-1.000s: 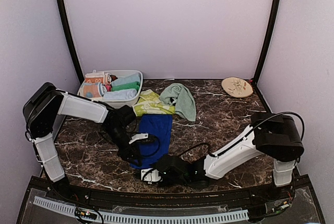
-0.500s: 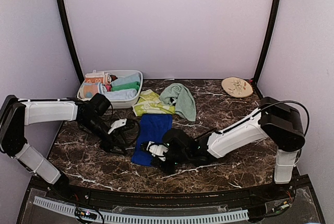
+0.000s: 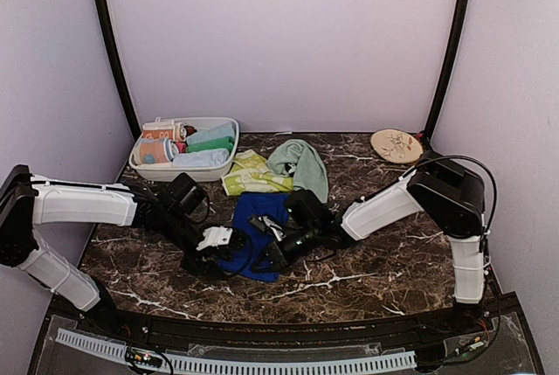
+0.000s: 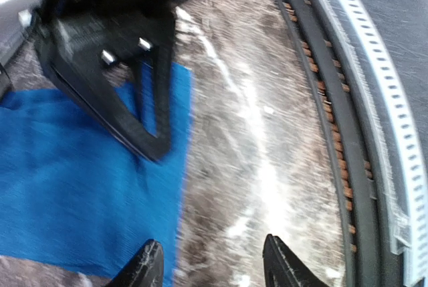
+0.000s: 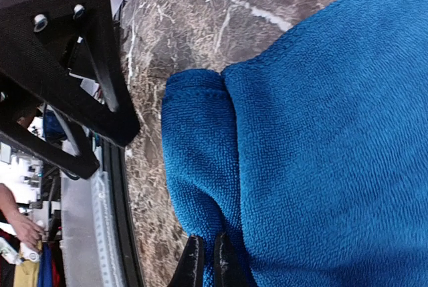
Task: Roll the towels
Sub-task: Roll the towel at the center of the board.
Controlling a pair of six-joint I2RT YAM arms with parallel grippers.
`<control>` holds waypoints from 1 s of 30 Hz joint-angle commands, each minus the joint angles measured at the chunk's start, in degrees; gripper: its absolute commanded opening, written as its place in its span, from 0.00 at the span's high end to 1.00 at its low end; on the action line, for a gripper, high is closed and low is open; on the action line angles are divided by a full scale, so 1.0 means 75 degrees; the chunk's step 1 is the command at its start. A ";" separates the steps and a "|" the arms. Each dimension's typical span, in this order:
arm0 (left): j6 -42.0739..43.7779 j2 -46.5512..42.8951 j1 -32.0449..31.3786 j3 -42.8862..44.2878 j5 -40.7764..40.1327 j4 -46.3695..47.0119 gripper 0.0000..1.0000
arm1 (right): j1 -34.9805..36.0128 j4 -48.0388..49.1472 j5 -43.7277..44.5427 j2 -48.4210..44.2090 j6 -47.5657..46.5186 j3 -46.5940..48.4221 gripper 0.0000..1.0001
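The deep blue towel lies on the marble in front of the arms, its near end doubled back over itself into a thick fold. My right gripper is shut on that folded edge, low over the towel. At the towel's left edge my left gripper is open; in its wrist view the fingers straddle the blue towel's edge and bare marble, holding nothing. A pale mint green towel and a yellow-green patterned one lie crumpled behind.
A white basket with several rolled towels stands at the back left. A round beige plate sits at the back right. The table's black front rail runs close to my left gripper.
My right gripper has shut on the blue towel's near end. My left gripper opened, swung out left, then came back to the towel's edge.
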 commanded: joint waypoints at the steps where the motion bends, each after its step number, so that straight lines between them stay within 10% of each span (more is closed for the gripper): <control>1: -0.0156 0.0152 -0.0209 -0.0048 -0.0538 0.1103 0.48 | -0.0027 -0.0305 -0.0794 0.0363 0.0724 0.0471 1.00; 16: -0.0375 0.0990 -0.0303 -0.0074 -0.1185 0.1419 0.78 | -0.0202 -0.0339 -0.1128 0.0723 0.1424 0.0941 1.00; 26: -0.0220 0.0995 -0.0303 -0.0028 -0.1613 0.1454 0.53 | -0.0240 -0.0461 -0.1370 0.0742 0.1503 0.0967 1.00; 30: -0.0178 0.1500 -0.0303 0.0456 -0.1463 0.0785 0.82 | -0.0250 -0.0495 -0.1250 0.0738 0.1504 0.1070 1.00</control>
